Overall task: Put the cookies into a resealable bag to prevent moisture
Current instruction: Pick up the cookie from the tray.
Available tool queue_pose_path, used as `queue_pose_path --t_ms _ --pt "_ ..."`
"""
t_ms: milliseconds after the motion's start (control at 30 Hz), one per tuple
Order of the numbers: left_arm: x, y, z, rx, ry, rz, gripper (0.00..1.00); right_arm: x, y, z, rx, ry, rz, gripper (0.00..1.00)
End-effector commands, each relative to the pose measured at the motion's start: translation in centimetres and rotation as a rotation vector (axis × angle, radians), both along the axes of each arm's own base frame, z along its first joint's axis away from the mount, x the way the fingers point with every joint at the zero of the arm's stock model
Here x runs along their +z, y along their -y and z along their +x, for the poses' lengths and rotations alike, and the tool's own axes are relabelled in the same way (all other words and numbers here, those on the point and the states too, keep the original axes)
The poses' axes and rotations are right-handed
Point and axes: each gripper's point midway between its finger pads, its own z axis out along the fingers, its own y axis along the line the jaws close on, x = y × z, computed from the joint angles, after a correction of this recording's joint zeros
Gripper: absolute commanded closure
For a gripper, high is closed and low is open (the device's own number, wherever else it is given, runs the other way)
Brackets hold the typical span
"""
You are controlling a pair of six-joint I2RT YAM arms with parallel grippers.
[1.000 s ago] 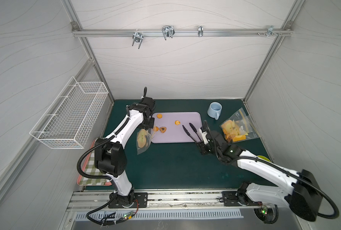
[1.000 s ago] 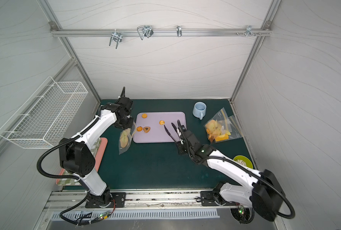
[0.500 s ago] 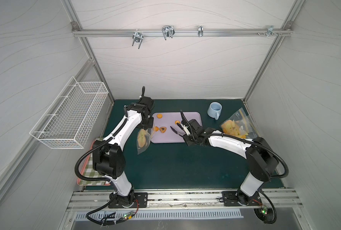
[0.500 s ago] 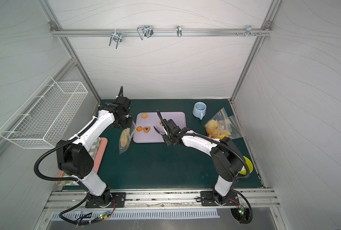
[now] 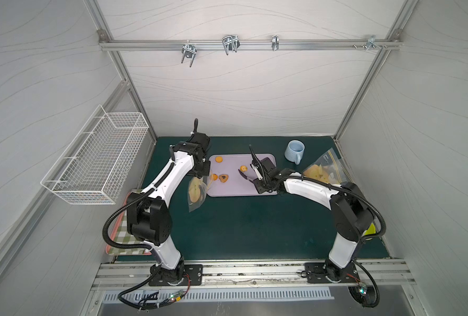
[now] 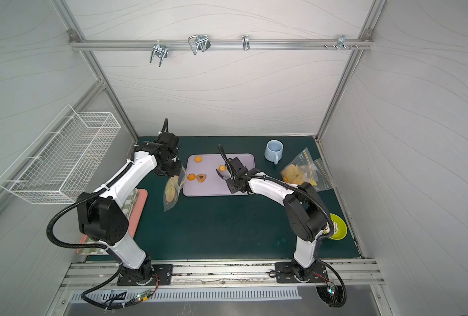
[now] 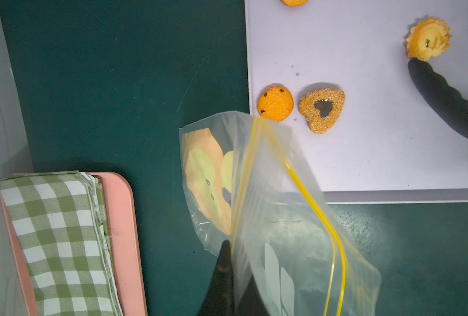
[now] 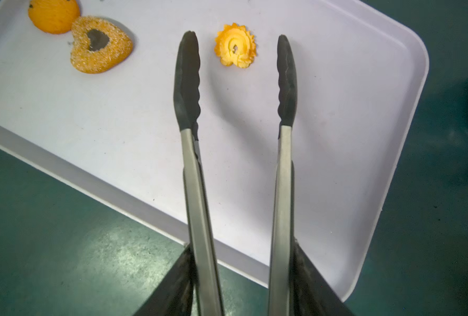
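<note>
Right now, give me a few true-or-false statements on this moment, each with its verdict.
1. The left pincer pinches a clear bag. True.
2. The tongs grip the swirl cookie. False: their tips stand open, one on each side of it.
3. The heart cookie lies on the tray next to a round cookie. True.
4. The mug stands on the tray. False: the mug stands on the green mat, off the tray.

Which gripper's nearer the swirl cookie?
Right. The right gripper has its tongs straddling the swirl cookie; the left gripper holds the bag at the opposite edge of the tray.
</note>
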Motion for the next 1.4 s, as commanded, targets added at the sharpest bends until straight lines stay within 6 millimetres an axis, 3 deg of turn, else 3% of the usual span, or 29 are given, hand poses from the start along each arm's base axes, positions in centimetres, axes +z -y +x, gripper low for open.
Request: queue_pose_path --t_ms 0,533,633,833,967,1100,1267,1367 --pt "0.6 -0.1 0.2 0.003 0.023 -0.013 1.00 0.1 -0.7 0.4 0.025 -0.013 0.005 0.47" --pt "0.3 -0.1 0.3 0.002 0.013 -0.018 1.00 -1.8 -1.1 1.8 0.032 -0.051 -0.024 0.54" --pt "0.3 -0.1 0.3 0.003 0.013 -0.019 1.00 -1.7 -1.2 1.9 0.034 -0.051 -0.020 0.63" --pt "0.1 -0.1 0.3 0.003 0.008 -0.020 1.00 -1.0 -1.3 2.0 0.028 -0.040 0.005 0.69" --pt "0.0 -0.1 0.2 0.002 0.003 -0.023 1.00 0.9 -0.7 2.0 0.001 0.012 0.034 0.69" --pt "-0.2 0.1 0.2 -0.002 -0.003 -0.030 1.00 4.1 -0.1 1.3 0.002 0.076 0.092 0.69" --pt "-0.4 0.4 0.3 -0.008 -0.009 -0.047 1.00 7.9 -0.3 -0.8 0.055 0.123 0.180 0.69" --pt "-0.8 0.7 0.4 -0.011 -0.020 -0.061 1.00 10.3 -1.4 -2.9 0.138 0.142 0.258 0.69"
